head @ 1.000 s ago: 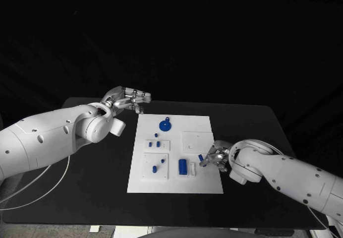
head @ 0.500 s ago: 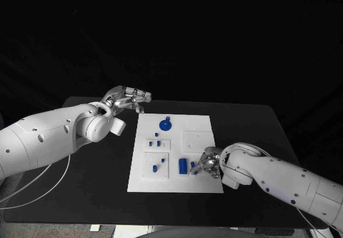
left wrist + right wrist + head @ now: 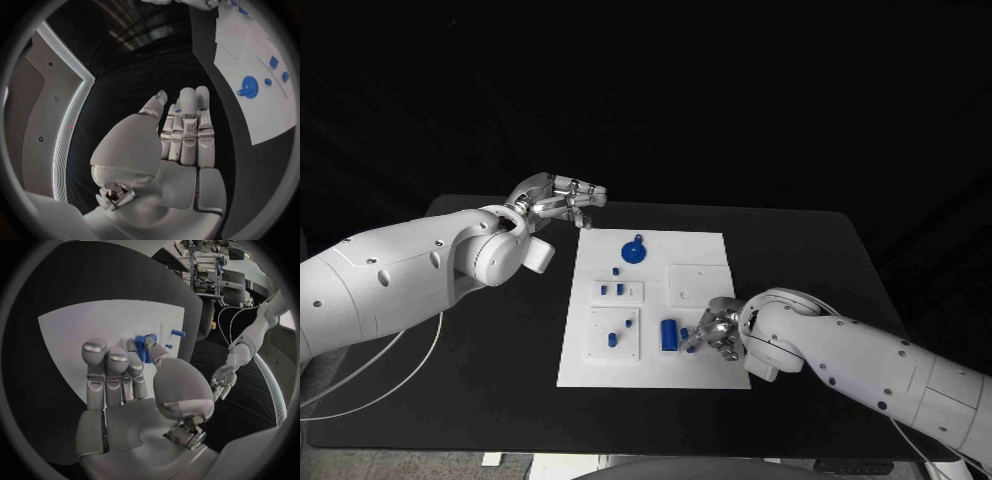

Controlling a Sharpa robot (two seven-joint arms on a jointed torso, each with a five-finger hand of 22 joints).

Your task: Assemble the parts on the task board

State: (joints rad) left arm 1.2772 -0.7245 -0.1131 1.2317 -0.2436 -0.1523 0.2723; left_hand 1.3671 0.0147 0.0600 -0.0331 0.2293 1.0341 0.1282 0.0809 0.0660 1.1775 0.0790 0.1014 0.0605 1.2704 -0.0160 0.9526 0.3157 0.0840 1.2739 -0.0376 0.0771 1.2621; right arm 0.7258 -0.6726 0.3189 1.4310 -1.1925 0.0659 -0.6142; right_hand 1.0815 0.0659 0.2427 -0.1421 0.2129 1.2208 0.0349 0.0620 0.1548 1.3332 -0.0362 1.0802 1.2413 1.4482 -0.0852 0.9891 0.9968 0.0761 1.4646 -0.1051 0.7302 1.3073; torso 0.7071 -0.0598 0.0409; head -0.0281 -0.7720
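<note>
The white task board [image 3: 689, 300] lies mid-table with several blue parts on it: a round disc [image 3: 633, 252], some short pegs [image 3: 607, 290] and an upright block [image 3: 669, 335]. My right hand [image 3: 718, 333] hovers over the board's near right part and pinches a small blue part [image 3: 687, 334] just beside the block. In the right wrist view the thumb and a finger meet on that blue part [image 3: 144, 345] above the board [image 3: 75, 325]. My left hand [image 3: 561, 203] hangs past the board's far left corner, fingers straight and holding nothing [image 3: 185, 125]. The left wrist view catches the disc [image 3: 249, 86].
The board carries raised white plates, one bare square [image 3: 697, 284] at its right middle. More small blue pieces [image 3: 619, 333] sit on the near left plate. Black table [image 3: 473, 380] surrounds the board on every side.
My right hand has slid left and toward the near edge with the small blue part, now beside the blue block. The left hand has stayed put.
</note>
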